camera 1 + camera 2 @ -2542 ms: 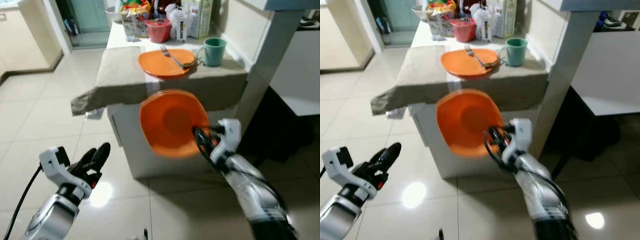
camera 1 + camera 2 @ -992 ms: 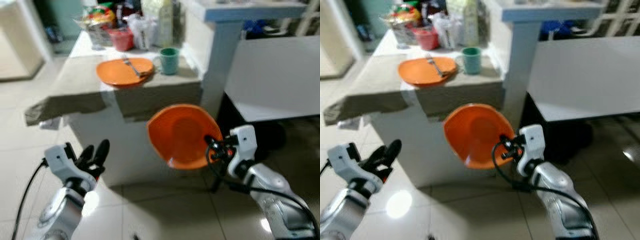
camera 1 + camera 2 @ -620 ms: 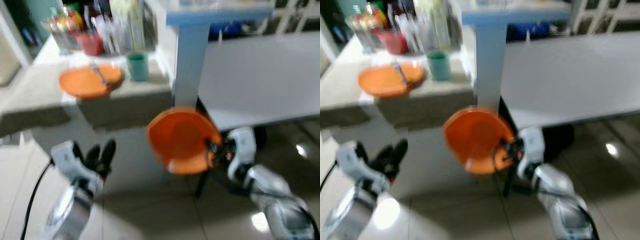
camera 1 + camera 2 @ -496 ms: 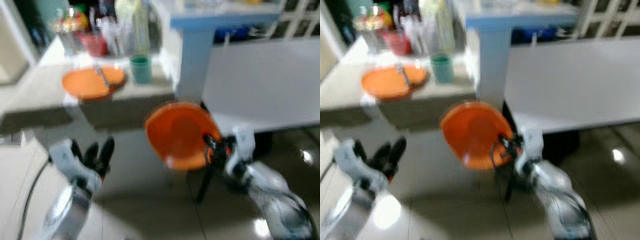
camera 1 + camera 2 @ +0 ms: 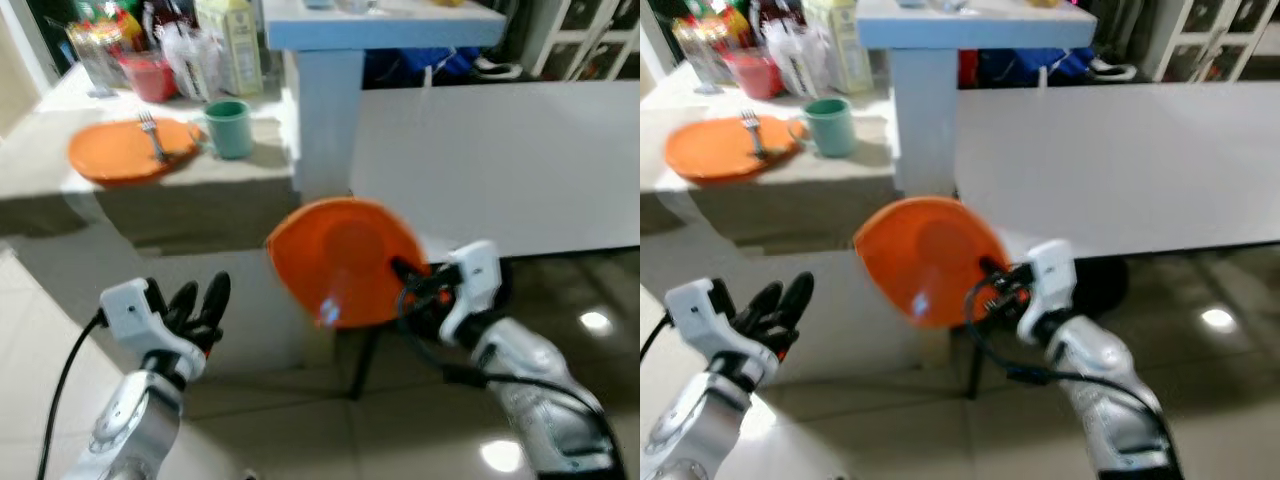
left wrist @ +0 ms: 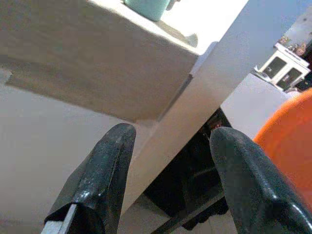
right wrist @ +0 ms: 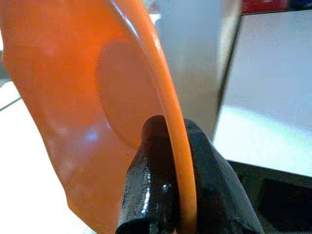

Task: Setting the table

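Observation:
My right gripper [image 5: 402,272] is shut on the rim of an orange plate [image 5: 340,262], held up on edge in front of me; the right wrist view has its fingers [image 7: 156,161] pinching the plate [image 7: 73,97]. Low at the left my left gripper [image 5: 203,300] stands open and holds nothing, its fingers [image 6: 102,170] apart in the left wrist view. A second orange plate [image 5: 125,150] with a fork [image 5: 152,133] lies on the cloth-covered counter [image 5: 180,195] at the left, next to a green mug [image 5: 230,128]. A bare white table [image 5: 500,160] stretches to the right.
A white pillar [image 5: 325,110] with a blue shelf [image 5: 380,22] on top stands between counter and table. A red cup [image 5: 150,76], a carton [image 5: 230,45] and bags crowd the counter's back. Dark table legs [image 5: 360,365] rise from the glossy tiled floor [image 5: 420,440].
The whole picture has shifted: the camera has turned right, so the counter slid left and the white table came into view. The plate stays in my right gripper; the left gripper stays open.

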Robot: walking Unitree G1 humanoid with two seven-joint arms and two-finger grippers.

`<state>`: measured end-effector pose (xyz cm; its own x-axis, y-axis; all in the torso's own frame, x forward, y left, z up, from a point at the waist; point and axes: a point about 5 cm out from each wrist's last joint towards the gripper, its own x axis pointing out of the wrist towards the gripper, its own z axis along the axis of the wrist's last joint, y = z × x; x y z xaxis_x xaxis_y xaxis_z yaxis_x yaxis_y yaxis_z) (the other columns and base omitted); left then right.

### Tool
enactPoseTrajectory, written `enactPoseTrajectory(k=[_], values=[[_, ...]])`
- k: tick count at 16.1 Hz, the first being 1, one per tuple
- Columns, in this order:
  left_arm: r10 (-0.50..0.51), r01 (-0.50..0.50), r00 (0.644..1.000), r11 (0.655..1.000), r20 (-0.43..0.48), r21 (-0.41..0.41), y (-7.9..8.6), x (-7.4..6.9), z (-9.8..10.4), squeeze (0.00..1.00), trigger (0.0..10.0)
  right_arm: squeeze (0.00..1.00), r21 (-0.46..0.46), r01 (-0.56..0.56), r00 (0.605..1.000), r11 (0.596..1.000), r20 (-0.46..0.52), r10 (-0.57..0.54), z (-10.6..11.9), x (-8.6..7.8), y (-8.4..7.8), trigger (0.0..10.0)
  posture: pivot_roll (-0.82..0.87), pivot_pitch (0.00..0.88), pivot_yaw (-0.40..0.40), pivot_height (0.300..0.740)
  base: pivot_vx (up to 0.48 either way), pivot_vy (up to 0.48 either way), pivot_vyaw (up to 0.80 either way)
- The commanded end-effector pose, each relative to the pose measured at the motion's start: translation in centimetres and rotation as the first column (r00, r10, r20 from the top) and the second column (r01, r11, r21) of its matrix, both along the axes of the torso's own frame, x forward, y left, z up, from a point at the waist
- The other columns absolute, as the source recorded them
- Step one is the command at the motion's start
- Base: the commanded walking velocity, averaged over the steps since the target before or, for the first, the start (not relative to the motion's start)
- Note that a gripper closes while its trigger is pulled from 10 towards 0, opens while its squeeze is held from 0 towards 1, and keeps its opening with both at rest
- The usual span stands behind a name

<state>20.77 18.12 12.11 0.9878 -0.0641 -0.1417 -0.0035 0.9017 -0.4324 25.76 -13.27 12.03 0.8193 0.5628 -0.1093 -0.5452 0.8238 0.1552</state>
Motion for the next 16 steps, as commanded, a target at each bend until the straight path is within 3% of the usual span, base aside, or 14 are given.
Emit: enactPoseTrajectory(k=[1,16], values=[[-0.007,0.007,1.000,1.000,0.011,0.012,-0.1,0.3,0.2,0.00,10.0,0.00,0.005,0.006,0.998,1.000,0.058,-0.006,1.1,0.2,-0.3,0.0,-0.10,0.000,0.051,0.740,0.000,-0.465,0.00],[-0.012,0.011,1.000,0.997,0.005,0.082,0.2,1.6,-0.1,0.00,10.0,0.00,-0.011,0.022,0.999,1.000,0.039,-0.021,0.0,0.0,-0.1,0.0,-0.11,0.000,0.069,0.740,0.359,-0.314,0.00]])
